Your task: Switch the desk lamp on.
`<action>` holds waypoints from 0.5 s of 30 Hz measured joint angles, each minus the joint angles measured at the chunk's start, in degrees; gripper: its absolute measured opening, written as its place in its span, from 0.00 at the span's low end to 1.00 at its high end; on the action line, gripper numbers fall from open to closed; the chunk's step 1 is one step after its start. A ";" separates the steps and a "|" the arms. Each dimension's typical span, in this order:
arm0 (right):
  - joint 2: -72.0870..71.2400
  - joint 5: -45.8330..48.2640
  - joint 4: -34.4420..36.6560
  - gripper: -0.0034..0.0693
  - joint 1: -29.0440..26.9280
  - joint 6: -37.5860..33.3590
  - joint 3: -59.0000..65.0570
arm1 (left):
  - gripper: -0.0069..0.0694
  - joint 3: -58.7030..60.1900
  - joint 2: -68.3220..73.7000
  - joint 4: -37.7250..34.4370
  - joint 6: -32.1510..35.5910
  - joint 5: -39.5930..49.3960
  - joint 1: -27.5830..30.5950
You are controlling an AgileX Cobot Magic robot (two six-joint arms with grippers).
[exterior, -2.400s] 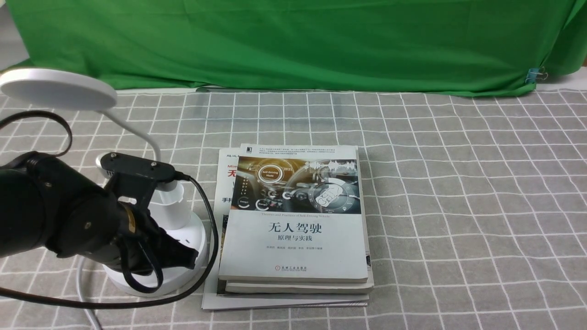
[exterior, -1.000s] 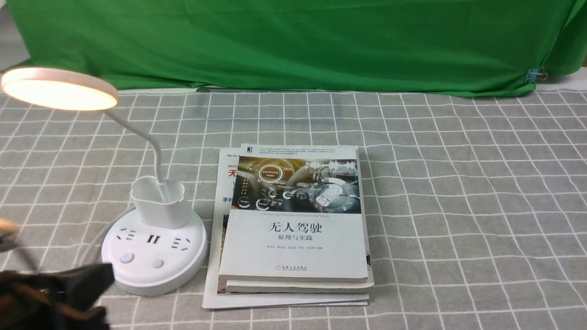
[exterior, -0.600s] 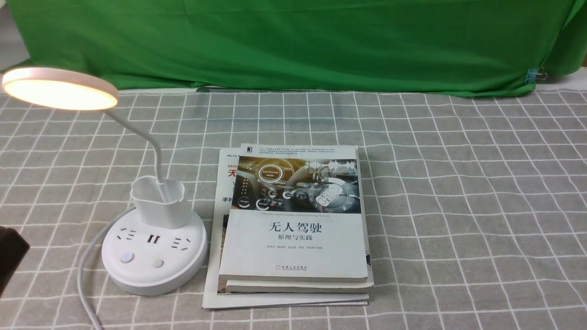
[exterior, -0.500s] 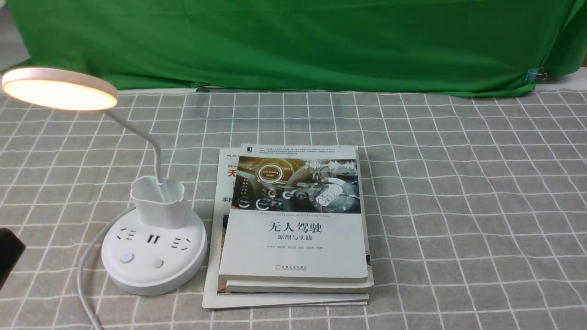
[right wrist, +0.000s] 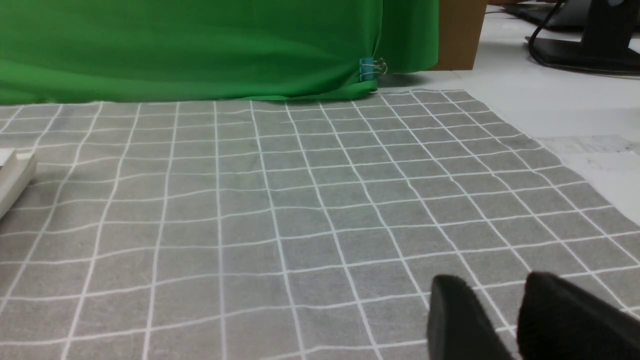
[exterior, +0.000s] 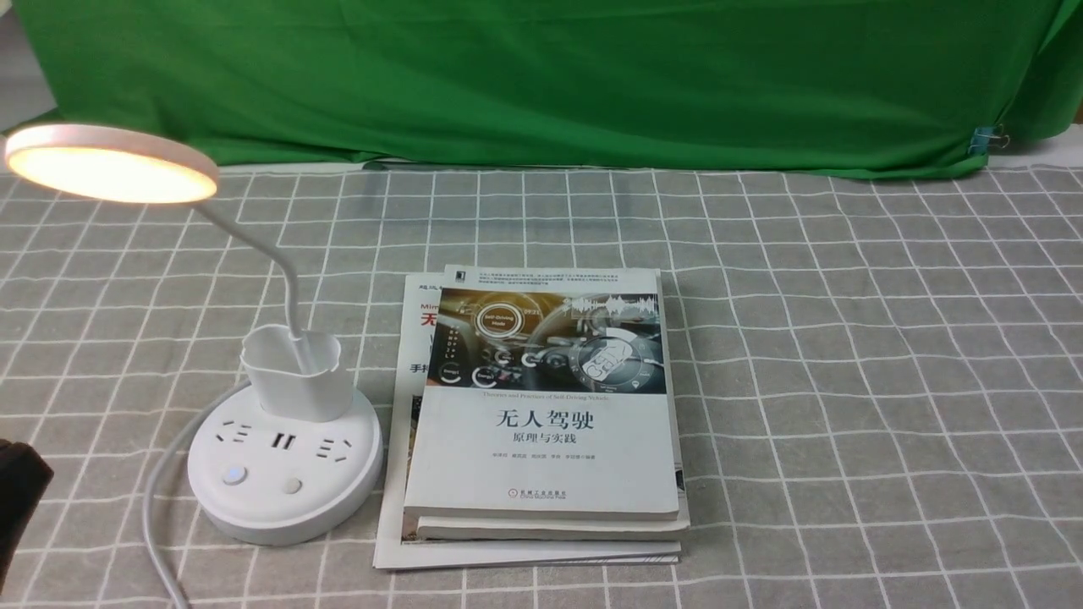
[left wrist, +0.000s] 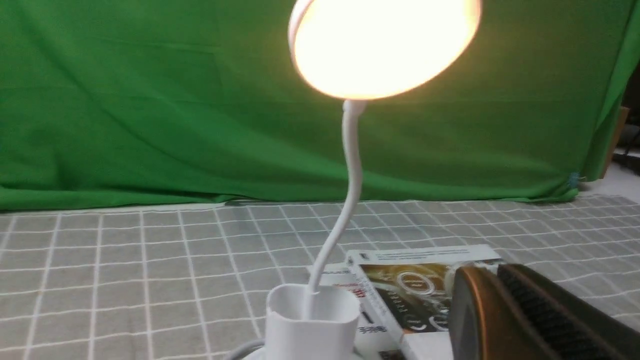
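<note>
- Green cloth [exterior: 541,85] hangs behind the worktop [exterior: 846,338], beyond both pincers, with a blue clip [exterior: 982,139] near its lower right corner.
- The left pincer [left wrist: 492,280] is clenched, its fingers pressed together; only a dark bit of it shows at the lower left edge of the front view.
- The desk lamp [exterior: 283,507] stands upright on the worktop, forward and to the right of the left pincer, well apart from it.
- Its round head [exterior: 110,165] now glows warm white, where it was unlit in the earliest frame.
- Back then the left pincer was over the lamp's base, hiding its buttons; now it has drawn back, and both the left button [exterior: 234,475] and the right button [exterior: 292,485] show. The left one has a bluish glow.
- A white cup [exterior: 296,381] sits on the base around the foot of the bent neck [exterior: 271,249], and a pale cord [exterior: 151,524] runs between the base and the left pincer.
- The stack of books [exterior: 546,457] lies farther right of the left pincer, just beside the lamp, in the same place as before.
- The right pincer [right wrist: 492,285] is released, its blurred fingertips apart above the worktop.
</note>
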 joint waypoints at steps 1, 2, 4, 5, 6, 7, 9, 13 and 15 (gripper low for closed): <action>0.00 0.00 0.00 0.38 0.00 0.00 0.00 | 0.12 0.57 -0.33 -0.14 0.47 -0.14 0.62; 0.00 0.00 0.00 0.38 0.00 0.00 0.00 | 0.12 2.92 -1.63 -0.30 1.51 -0.85 3.20; 0.00 0.00 0.00 0.38 0.00 0.00 0.00 | 0.12 5.87 -1.97 -0.36 1.88 -1.66 5.15; 0.00 0.00 0.00 0.38 0.00 0.00 0.00 | 0.12 6.76 -2.02 -0.42 1.95 -2.05 5.75; 0.00 0.08 0.00 0.38 0.00 0.00 0.00 | 0.12 8.18 -2.09 -0.48 2.12 -2.05 6.35; 0.00 0.08 0.00 0.38 0.00 0.00 0.00 | 0.12 8.67 -2.14 -0.53 2.62 -1.93 6.60; 0.00 0.01 0.00 0.38 0.00 0.00 0.00 | 0.12 8.73 -2.26 -0.77 4.26 -0.24 6.72; 0.00 0.01 0.00 0.38 0.00 0.00 0.00 | 0.12 8.90 -2.26 -0.96 4.89 1.76 6.72; 0.00 0.01 0.00 0.38 0.00 0.00 0.00 | 0.12 8.90 -2.26 -0.96 4.89 1.88 6.72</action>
